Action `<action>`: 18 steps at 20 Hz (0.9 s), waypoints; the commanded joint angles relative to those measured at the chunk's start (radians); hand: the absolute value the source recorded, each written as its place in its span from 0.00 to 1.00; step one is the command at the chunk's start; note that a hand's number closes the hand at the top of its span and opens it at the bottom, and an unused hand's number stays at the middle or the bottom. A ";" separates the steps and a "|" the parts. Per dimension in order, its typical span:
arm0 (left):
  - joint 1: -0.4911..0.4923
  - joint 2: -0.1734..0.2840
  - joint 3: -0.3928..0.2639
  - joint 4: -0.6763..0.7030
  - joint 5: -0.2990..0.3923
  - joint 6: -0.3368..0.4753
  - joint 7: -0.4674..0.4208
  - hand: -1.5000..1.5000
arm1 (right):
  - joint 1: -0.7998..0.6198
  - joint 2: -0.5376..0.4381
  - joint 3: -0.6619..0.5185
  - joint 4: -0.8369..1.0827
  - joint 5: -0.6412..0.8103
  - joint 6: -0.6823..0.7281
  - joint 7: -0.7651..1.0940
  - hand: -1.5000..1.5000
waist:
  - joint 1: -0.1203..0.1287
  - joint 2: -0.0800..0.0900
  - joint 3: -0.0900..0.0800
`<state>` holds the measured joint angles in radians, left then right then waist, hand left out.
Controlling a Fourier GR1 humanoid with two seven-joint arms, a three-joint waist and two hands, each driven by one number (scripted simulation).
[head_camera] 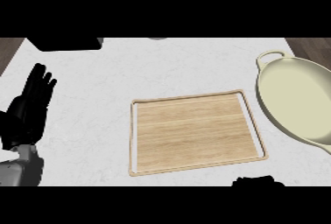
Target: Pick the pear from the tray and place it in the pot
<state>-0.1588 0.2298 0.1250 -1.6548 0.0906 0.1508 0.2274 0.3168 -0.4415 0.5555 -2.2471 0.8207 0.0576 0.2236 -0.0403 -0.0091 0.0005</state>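
The pear shows nowhere — the wooden tray [197, 133] in the middle of the surface [161, 65] lies bare, and the cream pot [294, 98] at the right looks bare inside too. The right hand [258, 180] just peeks in at the lower edge, below the tray's near right corner; I cannot tell how its fingers stand, or whether the pear sits hidden in them. If so, the carry should swing right, clear the pot's rim, and release low over the bowl. The left hand [29, 109] rests at the left, fingers straight and up.
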 commanded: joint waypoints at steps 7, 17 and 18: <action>0.009 -0.015 -0.023 -0.033 -0.018 0.007 0.017 0.50 | 0.093 0.025 -0.353 -0.230 -0.191 -0.153 -0.010 1.00 | 0.020 0.006 0.001; 0.017 -0.037 -0.050 -0.046 -0.028 -0.003 0.005 0.50 | -0.047 -0.013 -0.787 -0.016 -0.564 -0.045 -0.085 1.00 | 0.031 0.007 0.001; -0.042 -0.042 -0.044 0.009 -0.041 0.015 0.009 0.50 | -0.182 -0.059 -0.828 0.080 -0.581 -0.007 -0.047 1.00 | 0.039 0.011 0.000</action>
<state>-0.1771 0.2116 0.1027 -1.6715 0.0775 0.1474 0.2437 0.2487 -0.4526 -0.1243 -2.2601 0.4126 -0.0155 0.1701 -0.0106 -0.0010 0.0008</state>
